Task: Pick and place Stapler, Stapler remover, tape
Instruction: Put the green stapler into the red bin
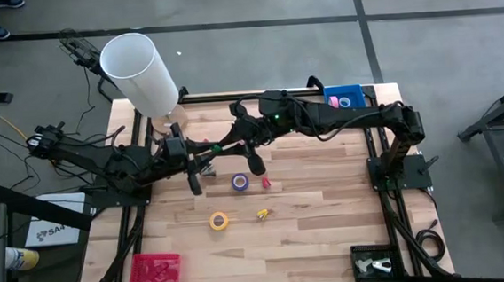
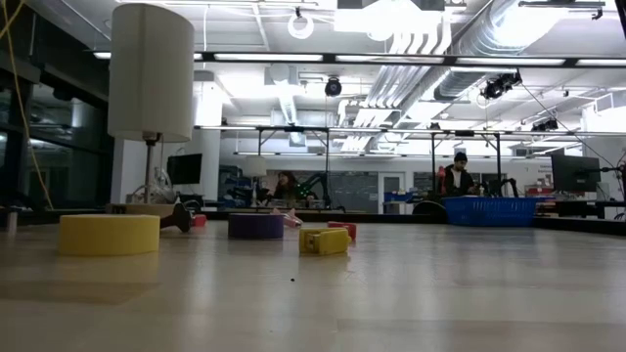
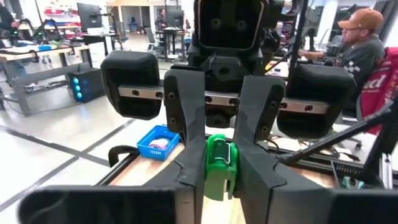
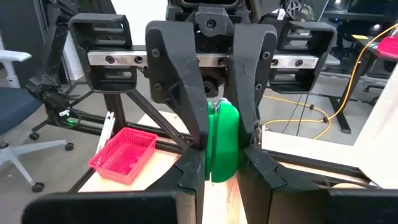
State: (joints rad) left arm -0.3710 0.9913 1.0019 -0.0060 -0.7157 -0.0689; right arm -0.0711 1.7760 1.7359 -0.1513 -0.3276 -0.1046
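Note:
A small green stapler (image 3: 219,163) hangs in the air over the table's middle left, between my two grippers, which face each other. My left gripper (image 3: 219,183) comes from the table's left and my right gripper (image 4: 221,175) from the right; both are shut on it. In the high view they meet at the green spot (image 1: 220,148). A purple tape roll (image 1: 240,183) and a yellow tape roll (image 1: 218,221) lie flat on the wood. A pink roll (image 1: 334,102) lies in the blue basket (image 1: 355,90). A small red thing (image 1: 266,183) and a small yellow thing (image 1: 262,214) lie near the rolls. My left gripper pinches the green stapler's near end (image 3: 217,186) between its two fingers, reaching in level from the table's left. The stapler is lifted clear of the table. My right gripper pinches the stapler's other end (image 4: 221,163) between its two fingers (image 4: 190,163), level from the table's right, fingertip to fingertip with the left.
A white cylinder lamp (image 1: 140,73) stands at the far left corner. A red basket (image 1: 154,272) sits at the near left, a black tray (image 1: 376,264) at the near right. Bare wood lies between the two. People sit at desks beyond the table.

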